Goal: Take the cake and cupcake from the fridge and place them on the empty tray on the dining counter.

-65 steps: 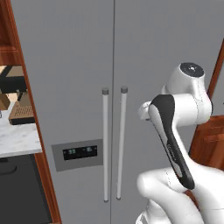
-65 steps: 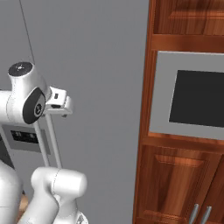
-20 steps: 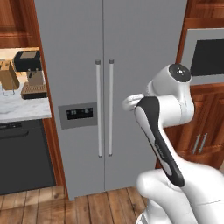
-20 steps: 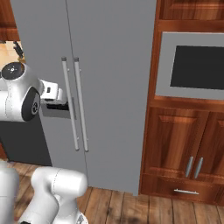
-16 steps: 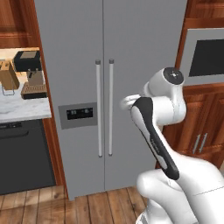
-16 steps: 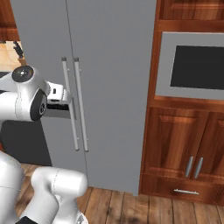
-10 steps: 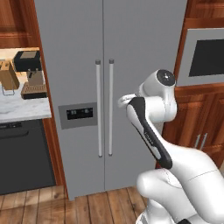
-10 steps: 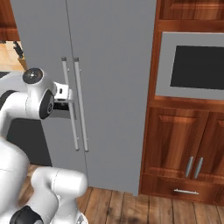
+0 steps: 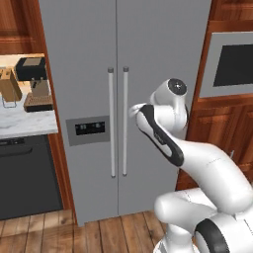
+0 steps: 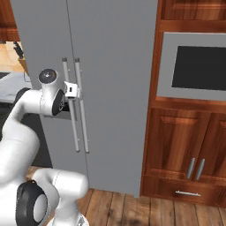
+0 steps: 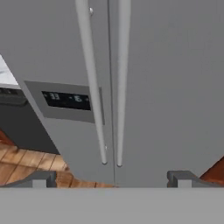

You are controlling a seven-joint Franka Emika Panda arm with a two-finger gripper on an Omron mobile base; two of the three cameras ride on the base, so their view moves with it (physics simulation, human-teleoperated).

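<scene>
Warm reddish wood cabinetry [image 10: 190,145] frames the room, with a built-in oven [image 10: 194,66] in a grey surround set into it and paired bar handles on the lower doors. The floor [image 9: 74,232] is brown wood planks. To the left, a white marble worktop [image 9: 22,126] carries a dark coffee machine [image 9: 34,81] and a wooden knife block [image 9: 10,85], above a black dishwasher [image 9: 27,178].

arm: raised, elbow bent | gripper [image 11: 112,177]: fingers spread wide, holding nothing
</scene>
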